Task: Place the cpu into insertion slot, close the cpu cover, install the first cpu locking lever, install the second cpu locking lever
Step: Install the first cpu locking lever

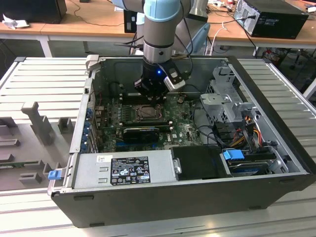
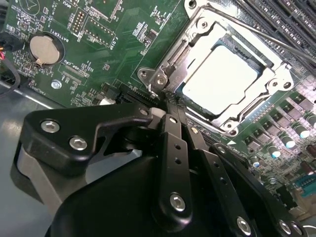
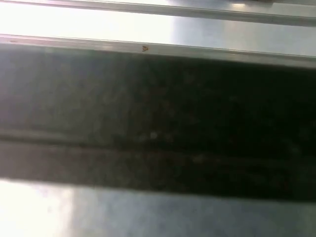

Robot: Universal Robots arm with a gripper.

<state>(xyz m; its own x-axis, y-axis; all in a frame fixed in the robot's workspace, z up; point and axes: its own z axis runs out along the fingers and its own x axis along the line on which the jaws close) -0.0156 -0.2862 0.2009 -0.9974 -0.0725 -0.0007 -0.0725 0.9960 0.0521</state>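
Over the open case point(image 1: 163, 197) in the exterior view, the arm hangs straight down on the motherboard point(image 1: 182, 126), its gripper point(image 1: 150, 96) just above the socket, where the cpu point(image 1: 146, 113) sits dark-framed beside a black card point(image 1: 140, 132).

Second wrist view: the cpu point(image 2: 219, 79) lies flat in its slot, pale face up, and the cover point(image 2: 163, 69) is already down around it as a grey frame. A thin lever point(image 2: 256, 34) runs along the far edge of the socket. The gripper point(image 2: 173, 106) has its fingers pressed together, holding nothing, tips at the cover's near corner. I judge the lever step is in hand; doing it well means pushing squarely on the lever, not on the cover or the small parts beside it, and keeping the tips from sliding off.

First wrist view: blurred dark and bright bands, nothing to tell.
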